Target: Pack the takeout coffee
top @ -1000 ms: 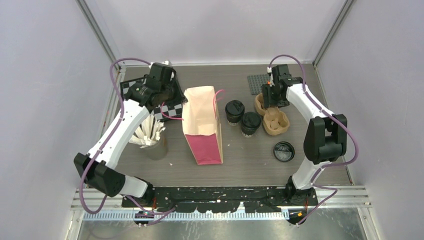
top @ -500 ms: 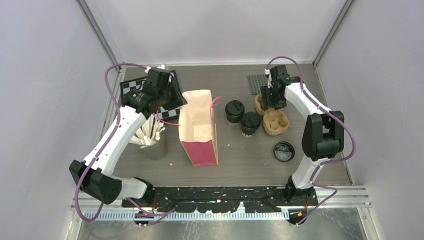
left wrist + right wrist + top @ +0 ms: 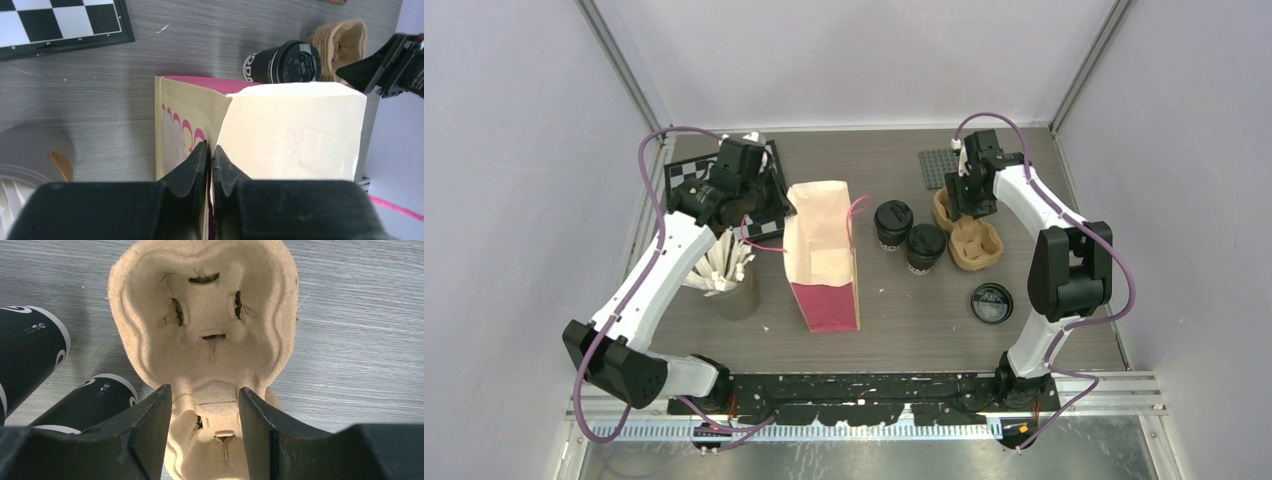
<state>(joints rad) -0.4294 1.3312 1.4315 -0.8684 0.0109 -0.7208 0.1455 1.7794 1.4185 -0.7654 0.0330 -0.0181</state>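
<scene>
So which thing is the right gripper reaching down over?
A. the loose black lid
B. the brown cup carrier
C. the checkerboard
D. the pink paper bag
B: in the right wrist view, the right gripper has a finger on each side of the brown cup carrier, which fills the view below it.

**Bench** (image 3: pixel 360 340): grey wood-grain laminate, matt.
**Cup carrier** (image 3: pixel 210 300), between the right fingers (image 3: pixel 150 430): tan moulded pulp, rough and fibrous, ragged at the slots.
**Coffee cups** (image 3: pixel 30 350), left of those fingers: black paper walls with a slight sheen, white rim band.
**Lid** (image 3: pixel 300 57), beyond the left fingers (image 3: pixel 192 172): black plastic, semi-gloss (embossing unreadable).
**Paper bag** (image 3: pixel 290 135), just ahead of the left fingers: smooth matt paper, cream inside, pink outside.
**Both pairs of fingers**: matt black plastic.
</scene>
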